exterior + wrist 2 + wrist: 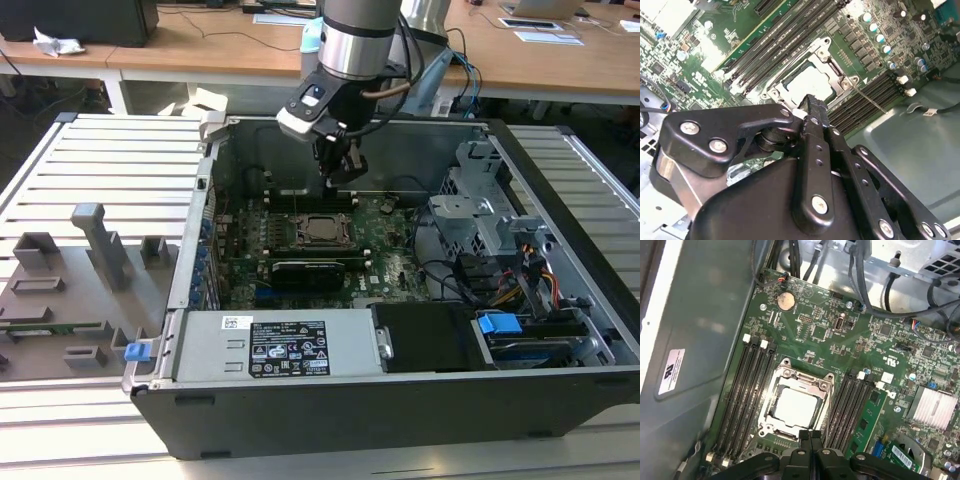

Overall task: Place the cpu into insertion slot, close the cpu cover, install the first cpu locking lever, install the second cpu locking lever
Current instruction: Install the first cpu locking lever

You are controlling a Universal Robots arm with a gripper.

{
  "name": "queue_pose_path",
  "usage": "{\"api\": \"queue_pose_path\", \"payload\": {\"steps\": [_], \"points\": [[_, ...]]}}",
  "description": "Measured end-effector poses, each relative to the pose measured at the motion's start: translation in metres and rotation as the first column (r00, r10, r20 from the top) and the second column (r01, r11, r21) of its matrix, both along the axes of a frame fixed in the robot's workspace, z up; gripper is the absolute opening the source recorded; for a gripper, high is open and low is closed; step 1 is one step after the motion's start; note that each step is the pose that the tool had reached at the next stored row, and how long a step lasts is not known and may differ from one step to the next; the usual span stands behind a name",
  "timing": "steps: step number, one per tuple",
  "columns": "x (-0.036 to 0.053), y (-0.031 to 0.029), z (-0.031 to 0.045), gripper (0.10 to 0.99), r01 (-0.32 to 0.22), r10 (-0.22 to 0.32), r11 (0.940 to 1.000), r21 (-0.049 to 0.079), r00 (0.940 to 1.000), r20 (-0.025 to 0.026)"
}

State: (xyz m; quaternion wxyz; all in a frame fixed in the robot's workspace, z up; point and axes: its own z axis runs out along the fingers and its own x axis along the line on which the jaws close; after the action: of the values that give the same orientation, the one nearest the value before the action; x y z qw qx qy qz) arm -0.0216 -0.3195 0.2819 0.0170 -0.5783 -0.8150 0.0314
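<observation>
The cpu (pixel 796 407) lies flat in the insertion slot (pixel 322 228) on the green board, its pale silvery top showing through the window of the cpu cover (pixel 790 376). The cover lies down over the chip; in the second wrist view the cpu (pixel 810 82) sits inside the frame. A thin metal lever (pixel 869 98) runs out from one corner of the socket. My gripper (pixel 344 176) hangs above the socket's far edge. Its fingers (pixel 805 436) are pressed together with nothing between them, and the fingertips (pixel 812 106) hover just beside the frame.
The board sits inside an open computer case (pixel 200 240). Long black memory slots (pixel 745 390) flank the socket on both sides. A black graphics card (pixel 312 270) lies in front of it, a power supply (pixel 285 345) nearer still, and drive cages and cables (pixel 500 270) at the exterior view's right.
</observation>
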Motion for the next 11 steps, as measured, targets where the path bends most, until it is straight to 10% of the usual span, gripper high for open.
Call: {"api": "queue_pose_path", "payload": {"steps": [11], "points": [[0.0, 0.0, 0.0, 0.106, -0.239, 0.239, 0.971, 0.0, 0.971, 0.0]]}}
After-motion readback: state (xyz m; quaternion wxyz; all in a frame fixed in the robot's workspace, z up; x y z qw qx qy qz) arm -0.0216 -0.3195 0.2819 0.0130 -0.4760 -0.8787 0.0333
